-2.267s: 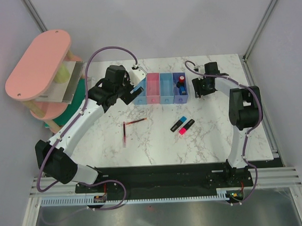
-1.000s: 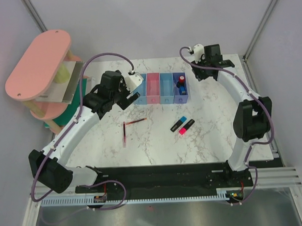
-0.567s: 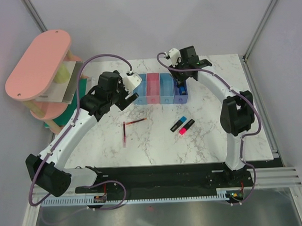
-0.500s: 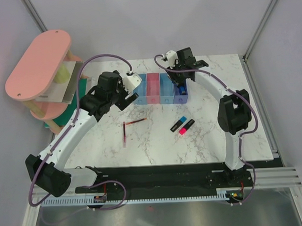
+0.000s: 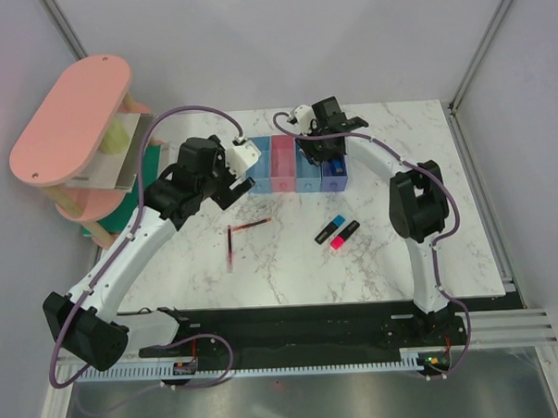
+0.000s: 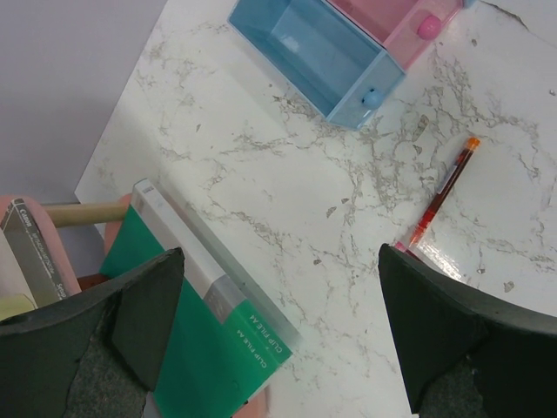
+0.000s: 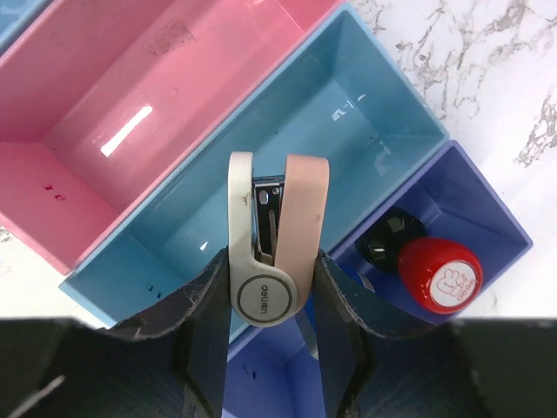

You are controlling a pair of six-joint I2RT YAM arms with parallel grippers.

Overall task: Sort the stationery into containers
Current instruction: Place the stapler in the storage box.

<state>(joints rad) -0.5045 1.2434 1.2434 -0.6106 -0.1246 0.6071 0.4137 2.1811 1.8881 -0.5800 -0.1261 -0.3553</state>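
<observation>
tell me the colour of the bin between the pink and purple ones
Light blue bin, clearest in the right wrist view.

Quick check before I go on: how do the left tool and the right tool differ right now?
The left tool is wide open and empty; the right tool is shut on a beige and grey piece. The left tool hangs over bare table beside the end blue bin; the right tool hangs above the row, over the light blue bin next to the purple bin. Both hang close to the row of bins.
</observation>
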